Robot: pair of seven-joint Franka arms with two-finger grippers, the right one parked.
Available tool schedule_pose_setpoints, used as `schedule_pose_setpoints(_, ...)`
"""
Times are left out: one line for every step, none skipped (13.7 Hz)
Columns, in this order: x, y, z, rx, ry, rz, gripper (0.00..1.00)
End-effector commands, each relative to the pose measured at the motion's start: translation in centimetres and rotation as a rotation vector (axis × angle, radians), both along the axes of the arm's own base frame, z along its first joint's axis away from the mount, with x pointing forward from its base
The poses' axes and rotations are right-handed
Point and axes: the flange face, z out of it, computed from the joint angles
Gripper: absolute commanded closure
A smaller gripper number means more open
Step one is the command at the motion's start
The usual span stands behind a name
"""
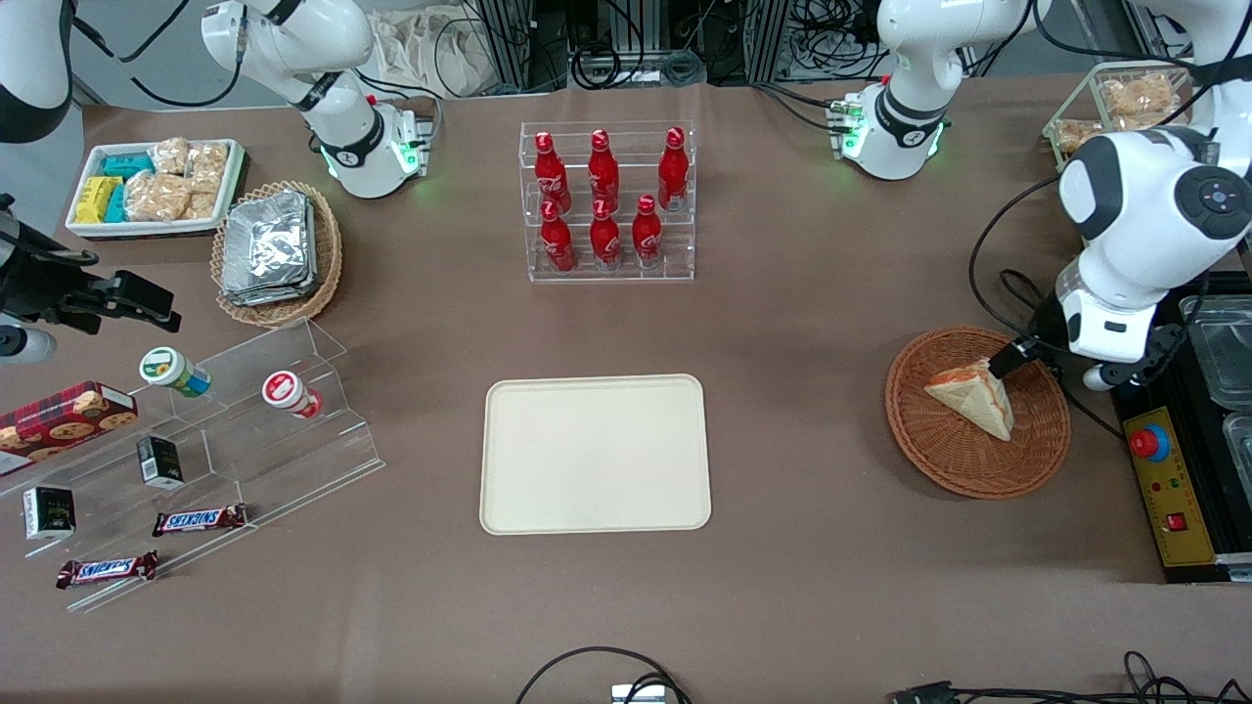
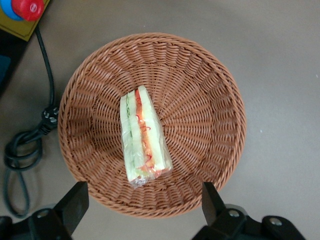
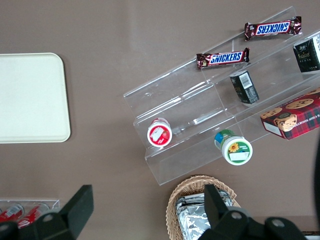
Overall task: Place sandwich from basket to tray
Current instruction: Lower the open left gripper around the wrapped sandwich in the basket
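Tray [image 1: 595, 455] bare | end effector [image 2: 141, 202] spread wide over sandwich [image 2: 142, 135], touching nothing

Two chocolate bars [image 3: 223, 58] in brown wrappers read "SNICKERS" in blue letters on white. Both lie on the lowest steps of a clear acrylic stepped stand [image 3: 200, 115], one [image 3: 273, 28] just beside the other. On the same stand, a red tartan biscuit box [image 3: 292, 119] shows the partial words "CHIP SHORTB". The red bottles [image 1: 603, 168] in the clear rack carry white script too small to read. No other text is legible.
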Motion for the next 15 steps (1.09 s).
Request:
schedule_pose_setpoints(-0.8, 0.2, -2.7, -0.013, -0.032, 0.067, 0.0)
schedule_pose_setpoints(-1.1, 0.2, -3.9, -0.015, -0.035, 0.077, 0.0)
schedule_pose_setpoints(-1.3, 0.5, -4.9, -0.017, -0.042, 0.092, 0.0)
schedule_pose_setpoints(-1.4, 0.7, -5.9, -0.02, -0.045, 0.113, 0.0)
schedule_pose_setpoints(-1.5, 0.7, -6.7, -0.023, -0.05, 0.122, 0.0)
schedule_pose_setpoints(-1.7, 0.8, -7.4, -0.024, -0.058, 0.124, 0.0)
schedule_pose_setpoints(-1.7, 0.8, -8.1, -0.026, -0.058, 0.125, 0.0)
schedule_pose_setpoints(-1.7, 0.8, -8.7, -0.027, -0.058, 0.128, 0.0)
schedule_pose_setpoints(-1.6, 0.8, -9.1, -0.03, -0.062, 0.145, 0.0)
schedule_pose_setpoints(-1.5, 0.8, -9.7, -0.033, -0.066, 0.159, 0.0)
schedule_pose_setpoints(-1.5, 0.7, -10.2, -0.035, -0.073, 0.159, 0.0)
schedule_pose_setpoints(-1.7, 0.7, -10.8, -0.036, -0.077, 0.161, 0.0)
schedule_pose_setpoints(-1.6, 0.7, -11.3, -0.038, -0.084, 0.161, 0.0)
schedule_pose_setpoints(-1.6, 0.7, -11.8, -0.039, -0.086, 0.161, 0.0)
schedule_pose_setpoints(-1.5, 0.7, -12.3, -0.041, -0.093, 0.162, 0.0)
